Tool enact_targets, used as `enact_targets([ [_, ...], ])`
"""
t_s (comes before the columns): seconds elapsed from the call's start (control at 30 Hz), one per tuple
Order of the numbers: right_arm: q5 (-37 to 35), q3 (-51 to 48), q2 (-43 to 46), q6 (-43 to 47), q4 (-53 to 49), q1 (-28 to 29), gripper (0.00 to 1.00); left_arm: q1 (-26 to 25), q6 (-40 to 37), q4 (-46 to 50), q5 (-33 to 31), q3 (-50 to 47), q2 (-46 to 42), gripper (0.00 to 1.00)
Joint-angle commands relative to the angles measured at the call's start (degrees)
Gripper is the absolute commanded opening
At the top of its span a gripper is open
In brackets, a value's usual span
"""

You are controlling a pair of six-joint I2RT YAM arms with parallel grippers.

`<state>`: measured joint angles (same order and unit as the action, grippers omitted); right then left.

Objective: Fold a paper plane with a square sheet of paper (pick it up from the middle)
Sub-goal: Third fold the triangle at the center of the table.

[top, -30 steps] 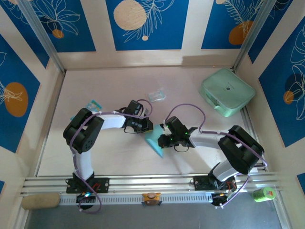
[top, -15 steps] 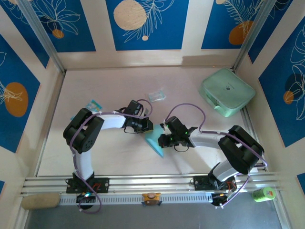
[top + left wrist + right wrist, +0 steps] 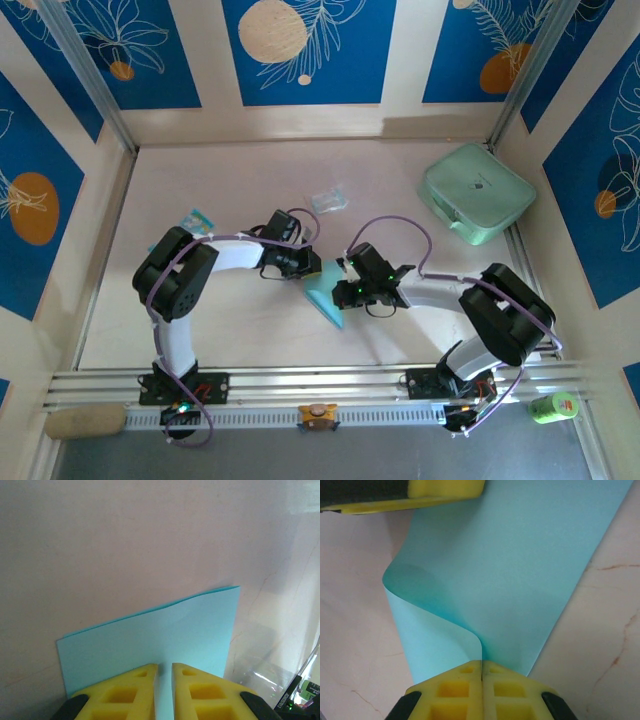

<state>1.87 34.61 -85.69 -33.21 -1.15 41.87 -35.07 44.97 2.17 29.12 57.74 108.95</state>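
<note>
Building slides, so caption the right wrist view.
Right tool pinches the curled light-blue sheet; left tool is over it, slightly open.

table (image 3: 250,180) | holds: mint case (image 3: 476,192), clear wrapper (image 3: 327,200), printed packet (image 3: 196,220)

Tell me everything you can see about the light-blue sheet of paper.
The square sheet of paper is thin and plain light blue. Doubled over, it shows a soft curl, not a sharp crease. It is held from one side: the left end effector is slightly open over one end, and the right end effector is shut on the opposite end.
</note>
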Motion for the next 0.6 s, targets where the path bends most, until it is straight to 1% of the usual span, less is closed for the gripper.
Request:
enact_targets([
  [0.0,0.42,-0.61,2.36,0.08,-1.05,-0.16,0.04,-0.53,0.29,0.81,-0.84,-1.05,0.40,0.15],
  [0.57,1.55,-0.80,-0.22,-0.54,0.28,-0.14,0.04,-0.52,0.56,0.19,-0.71,-1.22,0.73,0.15],
])
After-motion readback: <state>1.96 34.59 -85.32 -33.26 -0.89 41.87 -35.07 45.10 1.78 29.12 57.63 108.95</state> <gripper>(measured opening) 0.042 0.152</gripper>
